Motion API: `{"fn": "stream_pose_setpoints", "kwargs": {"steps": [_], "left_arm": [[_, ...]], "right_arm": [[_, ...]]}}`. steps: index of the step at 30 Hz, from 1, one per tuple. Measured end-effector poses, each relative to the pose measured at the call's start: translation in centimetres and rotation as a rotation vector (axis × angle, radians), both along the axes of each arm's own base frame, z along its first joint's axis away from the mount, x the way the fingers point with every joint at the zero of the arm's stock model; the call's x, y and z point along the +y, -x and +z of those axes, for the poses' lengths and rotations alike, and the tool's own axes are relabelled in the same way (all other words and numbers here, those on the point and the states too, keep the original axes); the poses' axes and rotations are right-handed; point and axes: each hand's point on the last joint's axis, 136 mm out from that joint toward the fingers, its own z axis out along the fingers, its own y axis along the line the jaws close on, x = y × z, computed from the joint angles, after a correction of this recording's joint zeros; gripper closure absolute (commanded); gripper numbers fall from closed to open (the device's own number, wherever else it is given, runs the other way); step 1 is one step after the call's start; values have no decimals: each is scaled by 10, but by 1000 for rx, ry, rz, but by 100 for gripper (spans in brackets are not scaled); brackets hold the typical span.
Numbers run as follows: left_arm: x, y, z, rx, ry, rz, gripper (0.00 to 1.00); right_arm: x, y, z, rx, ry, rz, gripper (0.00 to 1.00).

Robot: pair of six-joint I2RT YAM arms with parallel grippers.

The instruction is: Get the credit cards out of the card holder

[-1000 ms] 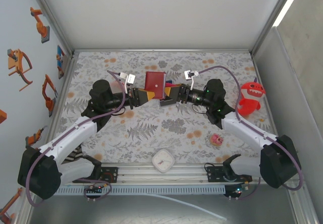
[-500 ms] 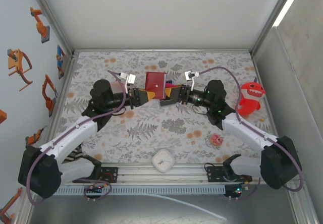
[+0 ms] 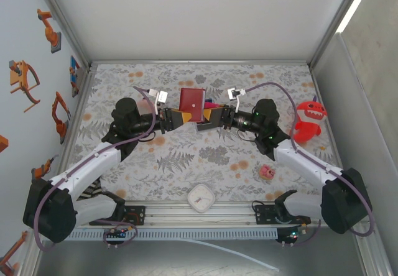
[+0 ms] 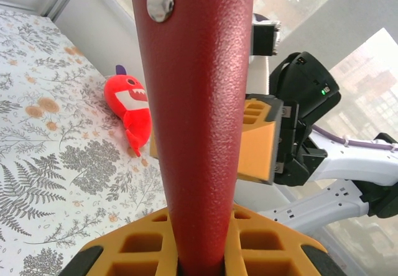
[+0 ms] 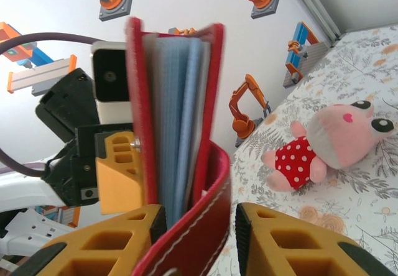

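My left gripper (image 4: 199,251) clamps the card holder (image 4: 199,102) upright between its fingers. My right gripper (image 5: 196,239) straddles its red flap (image 5: 211,183), jaws part-open, not yet pinching. I'd pinch that flap squarely and peel it away, left holding firm.

No lettering, brand, number or sign is legible. The dial of the small white rounded-square clock (image 3: 201,197) at the table's near edge is too small to read. The orange robot-arm wall stickers (image 5: 247,105) are pictures alone, and the pebbled dark-red leather-like folding card holder (image 4: 199,102) presents an unmarked face.
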Motion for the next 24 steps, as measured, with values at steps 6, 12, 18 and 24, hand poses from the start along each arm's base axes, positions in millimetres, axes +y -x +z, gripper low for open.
{"fn": "stream_pose_setpoints", "kwargs": {"steps": [6, 12, 18, 24], "left_arm": [[0, 1, 0, 5, 1, -8, 100], [-1, 3, 1, 5, 3, -12, 100], [-2, 3, 2, -4, 9, -16, 100], [-3, 1, 2, -5, 13, -16, 100]], "right_arm": [[2, -3, -7, 20, 7, 3, 68], [3, -3, -9, 27, 8, 7, 67], [7, -3, -8, 38, -16, 39, 59], [9, -4, -8, 47, -31, 53, 68]]}}
